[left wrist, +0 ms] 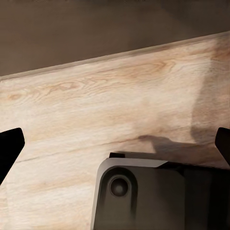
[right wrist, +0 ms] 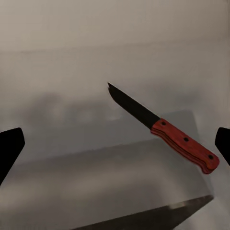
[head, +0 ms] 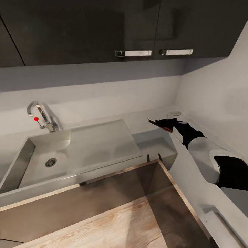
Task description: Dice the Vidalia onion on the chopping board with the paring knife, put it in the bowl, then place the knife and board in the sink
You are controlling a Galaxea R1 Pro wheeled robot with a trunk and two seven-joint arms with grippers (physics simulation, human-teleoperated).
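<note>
The sink [head: 32, 164] is a grey steel basin with a round drain [head: 50, 162], a flat drainboard [head: 101, 143] and a chrome tap [head: 43, 115] with a red knob. A knife [right wrist: 163, 128] with a red handle and a dark blade is raised above the countertop [head: 153, 142] right of the drainboard. My right gripper [right wrist: 115, 148] is open, its fingers spread wide on either side of the knife [head: 154, 123] without touching it. My left gripper [left wrist: 115, 148] hangs open over wood-grain boards. The onion, chopping board and bowl are out of view.
Dark wall cabinets [head: 103, 31] with two bar handles hang above the counter. A side wall [head: 220, 89] closes in on the right. A small pale shape [head: 174, 113] that I cannot identify lies in the back corner. Wood-grain flooring [head: 113, 224] shows below the counter's front edge.
</note>
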